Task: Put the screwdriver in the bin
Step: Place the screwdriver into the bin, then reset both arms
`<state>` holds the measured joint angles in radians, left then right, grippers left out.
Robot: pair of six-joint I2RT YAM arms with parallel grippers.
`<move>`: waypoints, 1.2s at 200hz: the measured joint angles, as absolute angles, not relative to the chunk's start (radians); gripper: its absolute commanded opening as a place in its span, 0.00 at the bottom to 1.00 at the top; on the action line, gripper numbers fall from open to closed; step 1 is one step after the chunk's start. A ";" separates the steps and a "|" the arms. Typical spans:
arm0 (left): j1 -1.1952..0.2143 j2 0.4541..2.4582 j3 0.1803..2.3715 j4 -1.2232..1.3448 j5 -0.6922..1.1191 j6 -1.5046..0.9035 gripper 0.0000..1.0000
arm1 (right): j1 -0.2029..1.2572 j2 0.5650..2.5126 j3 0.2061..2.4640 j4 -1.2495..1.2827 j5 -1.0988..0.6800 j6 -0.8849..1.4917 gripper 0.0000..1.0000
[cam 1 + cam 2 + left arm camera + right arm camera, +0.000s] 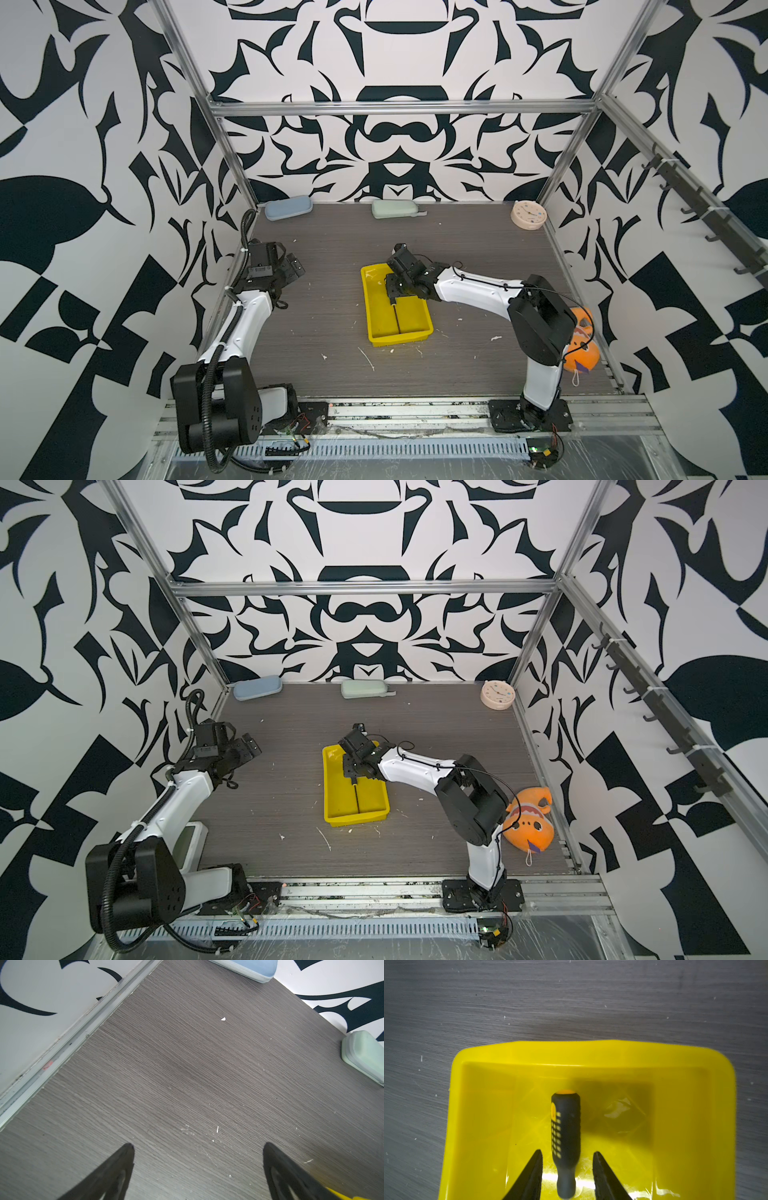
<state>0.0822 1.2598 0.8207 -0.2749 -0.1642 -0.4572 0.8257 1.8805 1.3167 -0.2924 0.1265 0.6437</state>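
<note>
while top views hide it, wrist shows screwdriver (565, 1140) handle between parted fingers (533, 1176).

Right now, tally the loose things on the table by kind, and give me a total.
Cases: 2, pale blue case and pale green case
Bins: 1, yellow bin
Screwdrivers: 1, screwdriver lying in the bin
Clocks: 1, small round clock
Plush toys: 1, orange plush toy
Trays or boxes: 1, pale tray or box behind the left arm
Total: 7
</note>
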 measured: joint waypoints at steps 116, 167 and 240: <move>0.082 1.265 0.828 -0.278 -0.161 -0.457 0.99 | 0.662 1.235 0.916 -0.101 0.641 0.271 0.76; 0.082 1.317 0.836 -0.282 -0.157 -0.457 0.99 | 0.358 1.139 0.430 0.252 0.721 0.099 0.76; 0.082 1.317 0.836 -0.282 -0.154 -0.457 0.99 | 0.255 1.374 0.395 0.580 0.692 -0.059 0.77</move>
<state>0.0822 1.3170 0.8360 -0.2817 -0.1543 -0.4572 0.2550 1.3735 0.3946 0.5804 0.6922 -0.0589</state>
